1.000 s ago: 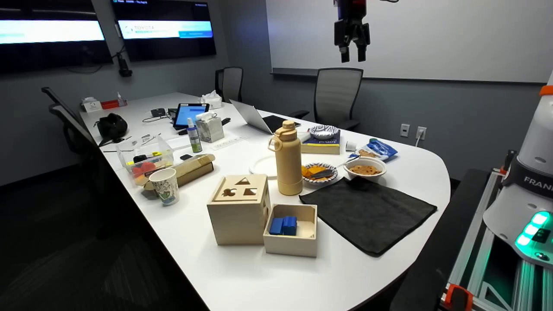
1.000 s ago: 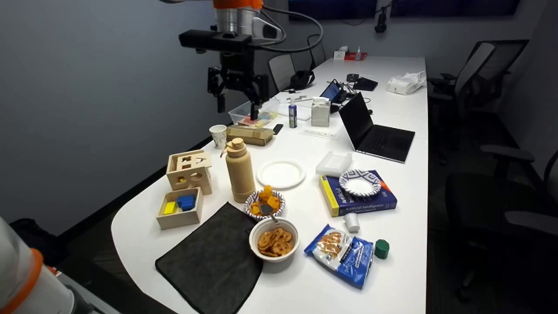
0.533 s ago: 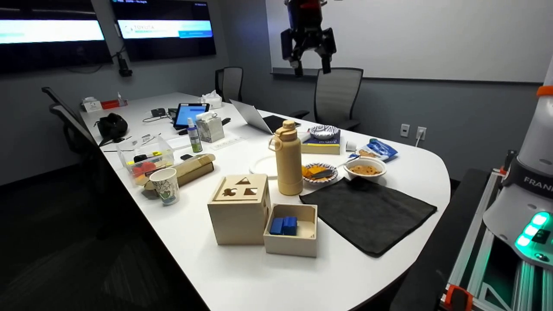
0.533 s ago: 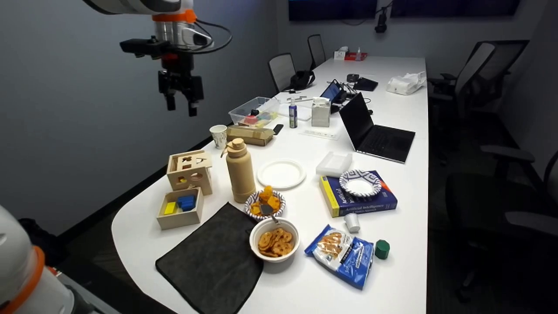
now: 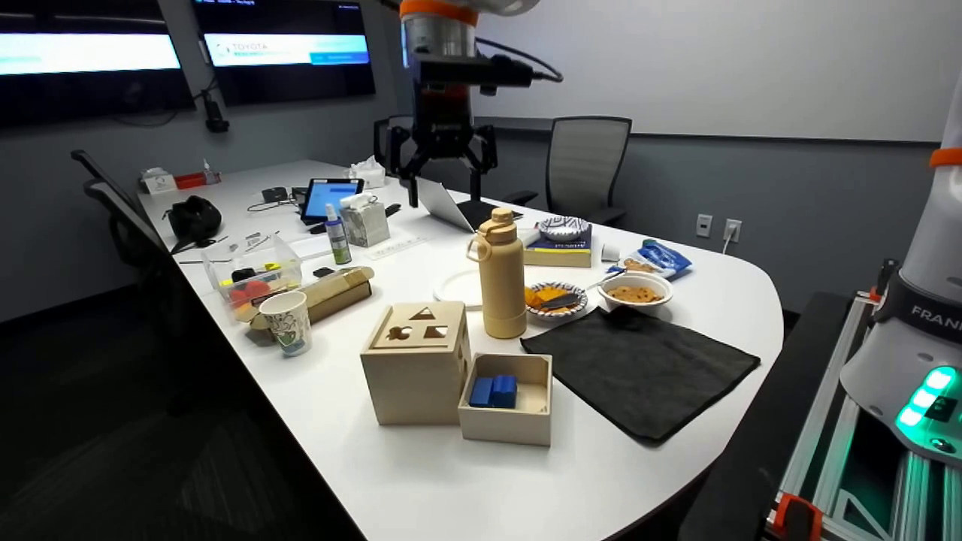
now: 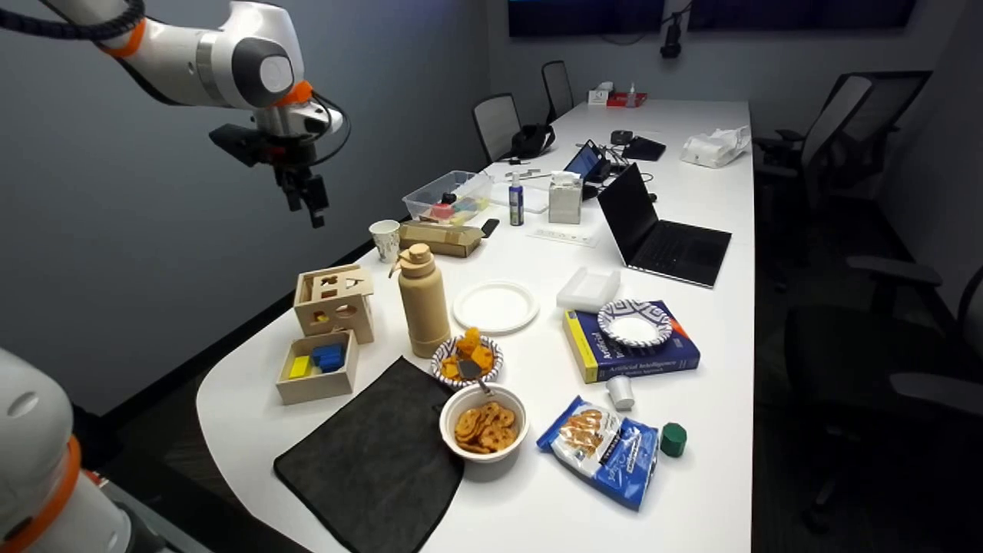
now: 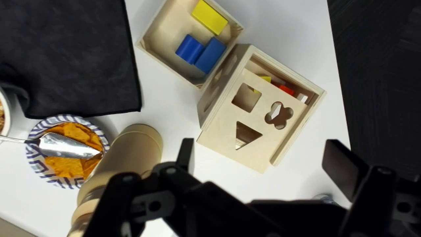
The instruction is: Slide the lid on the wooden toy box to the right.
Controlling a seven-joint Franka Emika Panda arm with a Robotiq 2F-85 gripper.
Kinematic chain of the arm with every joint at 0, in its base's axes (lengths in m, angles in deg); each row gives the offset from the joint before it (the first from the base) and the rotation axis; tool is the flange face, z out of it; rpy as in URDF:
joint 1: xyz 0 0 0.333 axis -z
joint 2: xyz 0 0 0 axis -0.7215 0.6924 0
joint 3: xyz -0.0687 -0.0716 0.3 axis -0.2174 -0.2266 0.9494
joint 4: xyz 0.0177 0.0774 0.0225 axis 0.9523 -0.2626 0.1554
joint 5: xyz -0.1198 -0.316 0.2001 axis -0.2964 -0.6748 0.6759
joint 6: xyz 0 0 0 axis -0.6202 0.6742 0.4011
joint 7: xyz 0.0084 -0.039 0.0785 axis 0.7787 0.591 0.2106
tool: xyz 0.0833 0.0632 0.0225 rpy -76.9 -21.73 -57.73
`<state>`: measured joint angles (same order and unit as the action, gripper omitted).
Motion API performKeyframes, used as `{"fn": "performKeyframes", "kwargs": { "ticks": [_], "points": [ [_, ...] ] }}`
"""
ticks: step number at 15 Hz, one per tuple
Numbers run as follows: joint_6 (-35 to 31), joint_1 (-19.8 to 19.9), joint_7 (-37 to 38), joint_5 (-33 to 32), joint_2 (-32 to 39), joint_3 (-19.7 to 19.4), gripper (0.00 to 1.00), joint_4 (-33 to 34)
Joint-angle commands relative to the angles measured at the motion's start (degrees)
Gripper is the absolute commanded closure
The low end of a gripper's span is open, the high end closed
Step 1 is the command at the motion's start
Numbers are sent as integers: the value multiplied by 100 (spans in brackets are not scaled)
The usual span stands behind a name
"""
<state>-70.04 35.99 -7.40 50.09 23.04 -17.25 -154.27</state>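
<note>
My hand [image 5: 444, 198], spread wide and holding nothing, has come down closer to the wooden toy box [image 5: 413, 387].

The lid [image 7: 253, 120] hasn't shifted: it sits part-slid on top, one end jutting past the edge, so I judge I'm still approaching and the push is yet to come. The gap at the opposite end shows a red piece [image 7: 286, 89] and a yellow piece [image 7: 265, 79] inside. Just beside, the lower wooden box [image 7: 167, 28] holds two blue blocks [image 7: 210, 55] and one yellow block [image 7: 210, 17]; farther out, past the tan bottle [image 5: 503, 285], a patterned bowl [image 7: 34, 158] holds orange chips [image 7: 65, 168].
</note>
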Motion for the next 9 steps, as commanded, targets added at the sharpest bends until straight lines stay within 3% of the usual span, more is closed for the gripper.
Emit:
{"fn": "performKeyframes", "kwargs": {
  "ticks": [1,5,6,9],
  "points": [
    [-402,-288,796,-299,755,-91,0,414],
    [-650,-586,1321,-328,1046,-192,0,440],
    [-579,-496,968,-167,948,-178,0,326],
    [-613,-584,1128,-179,1037,-189,0,362]
  ]
}}
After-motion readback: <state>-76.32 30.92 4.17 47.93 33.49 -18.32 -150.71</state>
